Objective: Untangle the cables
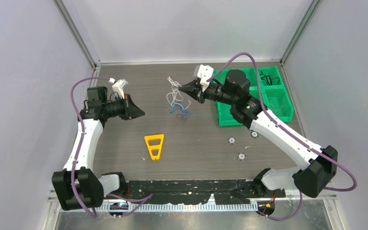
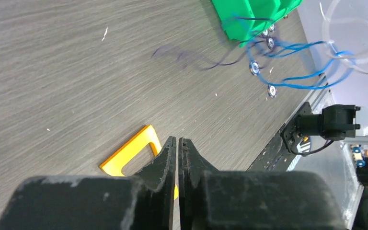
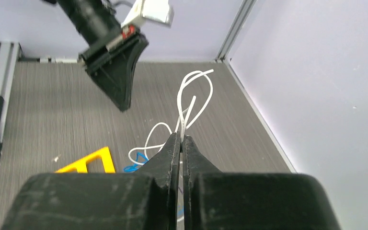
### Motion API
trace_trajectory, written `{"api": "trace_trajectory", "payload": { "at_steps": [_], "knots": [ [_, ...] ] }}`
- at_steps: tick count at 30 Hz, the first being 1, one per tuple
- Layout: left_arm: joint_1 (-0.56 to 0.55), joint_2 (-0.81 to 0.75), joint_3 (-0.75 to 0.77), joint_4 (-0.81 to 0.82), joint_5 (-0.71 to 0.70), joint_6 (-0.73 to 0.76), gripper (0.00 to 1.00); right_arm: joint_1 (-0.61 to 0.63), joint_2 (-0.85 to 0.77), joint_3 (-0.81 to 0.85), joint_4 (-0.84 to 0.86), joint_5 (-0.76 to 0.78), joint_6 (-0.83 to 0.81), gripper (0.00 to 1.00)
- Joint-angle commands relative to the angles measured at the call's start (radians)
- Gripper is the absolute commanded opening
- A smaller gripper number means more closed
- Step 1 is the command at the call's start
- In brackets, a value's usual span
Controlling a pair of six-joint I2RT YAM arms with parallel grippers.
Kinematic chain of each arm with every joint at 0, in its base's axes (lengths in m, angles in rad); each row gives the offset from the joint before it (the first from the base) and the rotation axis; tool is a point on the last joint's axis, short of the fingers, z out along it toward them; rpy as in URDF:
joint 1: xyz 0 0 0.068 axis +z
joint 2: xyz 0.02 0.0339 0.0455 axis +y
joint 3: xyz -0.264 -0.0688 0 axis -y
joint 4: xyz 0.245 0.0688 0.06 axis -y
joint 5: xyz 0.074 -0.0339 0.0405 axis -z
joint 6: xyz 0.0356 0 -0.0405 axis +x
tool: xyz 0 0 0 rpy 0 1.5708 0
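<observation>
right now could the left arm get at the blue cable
Probably yes: nothing stands between the shut left tool and the blue cable dangling under the white cable held by the right tool.

White, blue and purple cables (image 1: 174, 102), tangled, hanging loose.

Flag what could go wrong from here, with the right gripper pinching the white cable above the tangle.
1. The right gripper is shut on the thin white cable right at its fingertips, so a pull could slip it out.
2. The blue and purple strands hang snagged below it, while the left gripper is shut, empty and apart from them. With nothing anchoring the bundle, lifting may tighten the knot or drag everything along.
</observation>
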Motion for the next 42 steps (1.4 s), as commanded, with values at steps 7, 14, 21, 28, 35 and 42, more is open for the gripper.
{"api": "trace_trajectory", "payload": {
  "at_steps": [7, 14, 21, 28, 35, 42],
  "knots": [
    [-0.143, -0.139, -0.062, 0.511, 0.130, -0.215, 0.80, -0.013, -0.028, 0.097, 0.063, 0.023, 0.179, 0.05],
    [-0.291, -0.099, -0.033, 0.709, 0.097, -0.361, 0.79, -0.012, -0.008, 0.125, 0.071, 0.001, 0.222, 0.06],
    [-0.299, -0.022, -0.015, 0.814, 0.042, -0.468, 0.67, -0.012, -0.007, 0.120, 0.076, -0.057, 0.246, 0.05],
    [-0.299, -0.057, -0.025, 0.831, 0.106, -0.485, 0.26, -0.035, -0.022, 0.098, 0.044, -0.075, 0.240, 0.05],
    [-0.241, -0.124, -0.012, 0.610, 0.051, -0.366, 0.00, -0.123, -0.006, 0.100, -0.008, -0.004, 0.259, 0.05],
    [-0.075, -0.160, -0.028, 0.439, -0.011, -0.283, 0.00, -0.242, 0.006, 0.088, -0.060, -0.003, 0.308, 0.05]
  ]
}}
